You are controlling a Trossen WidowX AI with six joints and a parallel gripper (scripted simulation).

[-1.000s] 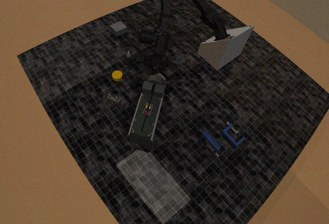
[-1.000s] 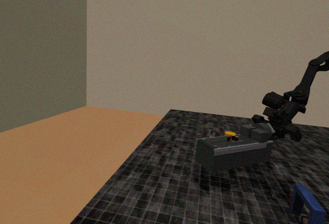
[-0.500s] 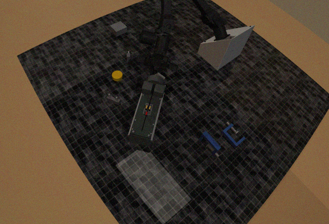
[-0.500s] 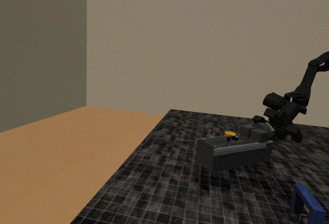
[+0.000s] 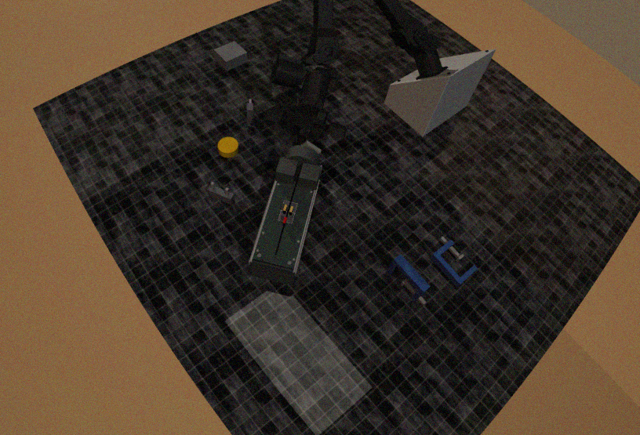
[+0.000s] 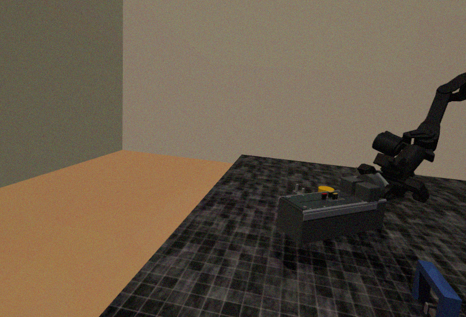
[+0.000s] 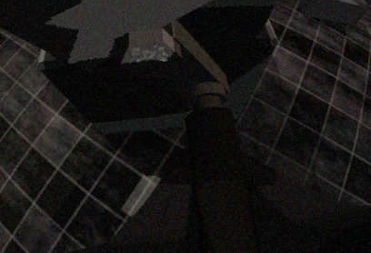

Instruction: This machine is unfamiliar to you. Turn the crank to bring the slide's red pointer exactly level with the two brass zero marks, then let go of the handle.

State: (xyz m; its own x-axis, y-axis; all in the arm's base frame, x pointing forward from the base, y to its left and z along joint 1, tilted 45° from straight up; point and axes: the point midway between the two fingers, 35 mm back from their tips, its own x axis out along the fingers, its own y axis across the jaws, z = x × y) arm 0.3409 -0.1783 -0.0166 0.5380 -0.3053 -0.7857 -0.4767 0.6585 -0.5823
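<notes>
The machine (image 5: 268,244) (image 6: 331,219) is a long dark box with a green top and a slot along it. Its red pointer (image 5: 285,219) (image 6: 324,195) sits just short of the two brass marks (image 5: 289,208), on the side away from the crank. The grey crank (image 5: 306,150) (image 6: 374,181) is at the machine's far end. My gripper (image 5: 304,139) (image 6: 389,189) is low at that end, shut on the crank handle. In the wrist view the handle (image 7: 213,171) shows as a dark bar running into the crank hub; the fingertips are lost in shadow.
A yellow puck (image 5: 227,146) (image 6: 325,188), a small grey bracket (image 5: 220,191) and a peg (image 5: 249,107) lie left of the machine. A grey block (image 5: 230,54) is at the back. The white arm base (image 5: 439,92) is at the right. Two blue brackets (image 5: 409,273) (image 5: 455,262) and a clear plate (image 5: 296,357) lie nearer.
</notes>
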